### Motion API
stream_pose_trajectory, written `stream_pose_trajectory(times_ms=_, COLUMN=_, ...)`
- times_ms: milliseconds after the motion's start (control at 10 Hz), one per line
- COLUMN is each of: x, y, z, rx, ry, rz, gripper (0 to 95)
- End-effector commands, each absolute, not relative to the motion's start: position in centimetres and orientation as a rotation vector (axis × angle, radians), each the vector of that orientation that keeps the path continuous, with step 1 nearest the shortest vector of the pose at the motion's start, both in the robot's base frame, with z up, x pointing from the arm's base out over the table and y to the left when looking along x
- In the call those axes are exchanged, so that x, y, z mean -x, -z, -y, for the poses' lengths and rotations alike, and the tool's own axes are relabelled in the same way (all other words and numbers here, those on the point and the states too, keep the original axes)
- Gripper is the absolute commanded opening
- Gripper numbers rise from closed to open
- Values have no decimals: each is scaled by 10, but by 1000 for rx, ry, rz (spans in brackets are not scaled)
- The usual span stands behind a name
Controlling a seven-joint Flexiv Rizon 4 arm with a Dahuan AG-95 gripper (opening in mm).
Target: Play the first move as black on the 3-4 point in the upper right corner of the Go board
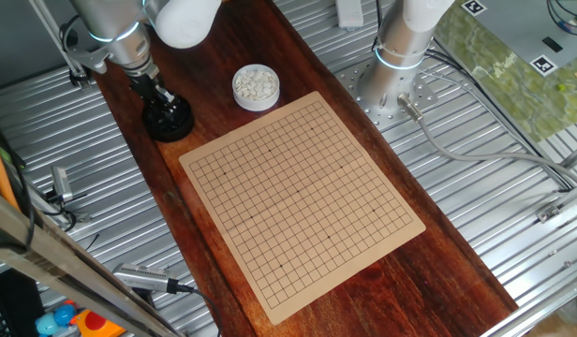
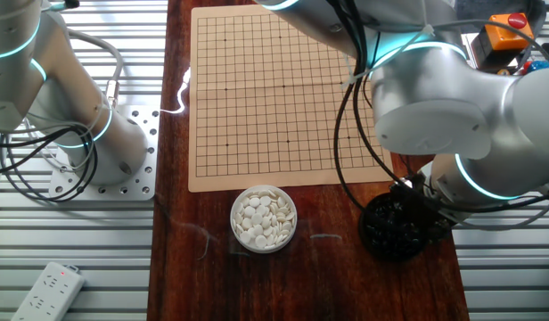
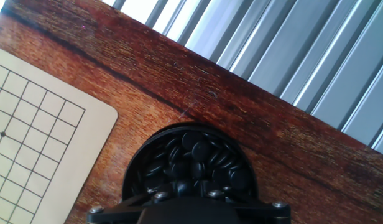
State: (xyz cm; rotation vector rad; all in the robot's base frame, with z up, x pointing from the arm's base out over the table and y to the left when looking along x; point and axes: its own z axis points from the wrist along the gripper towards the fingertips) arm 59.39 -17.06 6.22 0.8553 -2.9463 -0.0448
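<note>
Pickup stage: the claw [image 1: 164, 101] dips into the black bowl [image 3: 190, 163], jaws hidden, can't tell the gap. The board [image 1: 303, 192] is bare. Next probably pinch one stone, lift clear.

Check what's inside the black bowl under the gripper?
The black bowl is filled with black stones, piled close to the rim. The gripper sits over its near side, hiding the stones there, its fingertips and whether they hold one.
</note>
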Motion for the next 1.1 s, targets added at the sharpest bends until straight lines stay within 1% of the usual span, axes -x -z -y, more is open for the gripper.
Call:
stream_pose_trajectory(times_ms=100, x=-591, y=-60, z=171, rx=-858, ry=48, rz=2951, gripper=190)
stream_pose_trajectory(times_ms=800, x=-575, y=-53, z=178, rx=-874, ry=47, rz=2950, gripper=190)
stream_pose_trajectory(times_ms=1100, x=-574, y=-53, z=177, rx=-874, ry=51, rz=2951, gripper=190)
